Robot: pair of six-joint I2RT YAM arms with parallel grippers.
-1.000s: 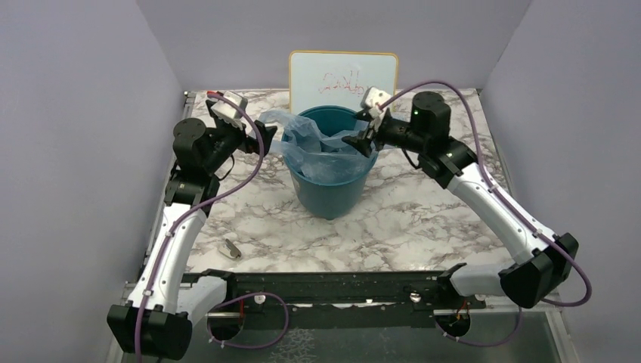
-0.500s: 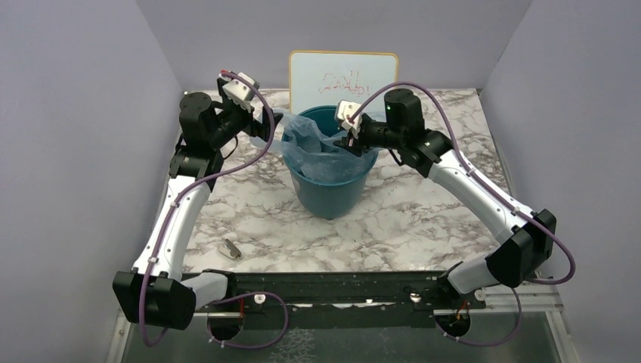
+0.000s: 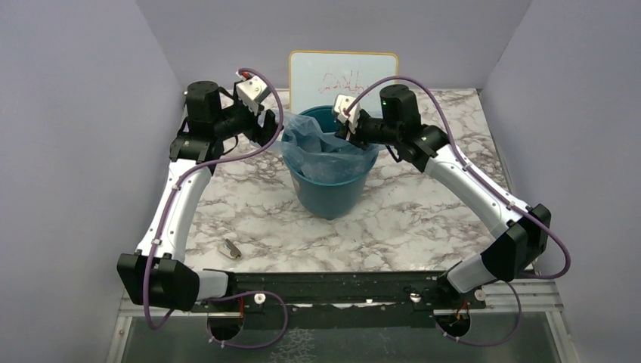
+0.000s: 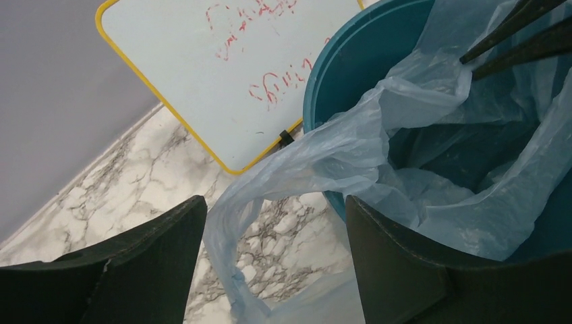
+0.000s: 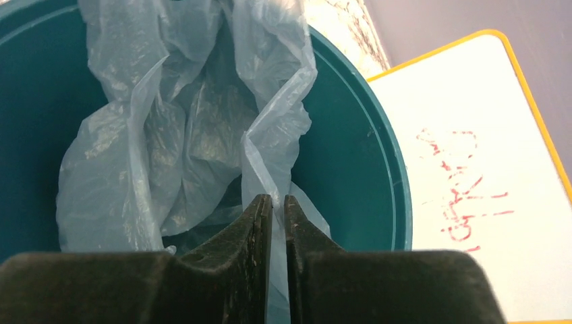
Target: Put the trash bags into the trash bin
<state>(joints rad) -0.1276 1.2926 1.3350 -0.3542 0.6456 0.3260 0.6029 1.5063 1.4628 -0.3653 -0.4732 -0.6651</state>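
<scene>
Trash bags (image 3: 321, 151), a single thin light-blue sheet, sit mostly inside the teal trash bin (image 3: 330, 189) at the centre of the marble table (image 3: 408, 219), with one edge spilling over the bin's left rim onto the tabletop. At that rim the left gripper (image 4: 270, 270) stands wide open, the draped plastic between its fingers but not clamped. Over the bin's opening, the right gripper (image 5: 278, 209) is pinched nearly closed on a fold of the bag. Behind the bin stands a yellow-framed whiteboard (image 3: 344, 76).
</scene>
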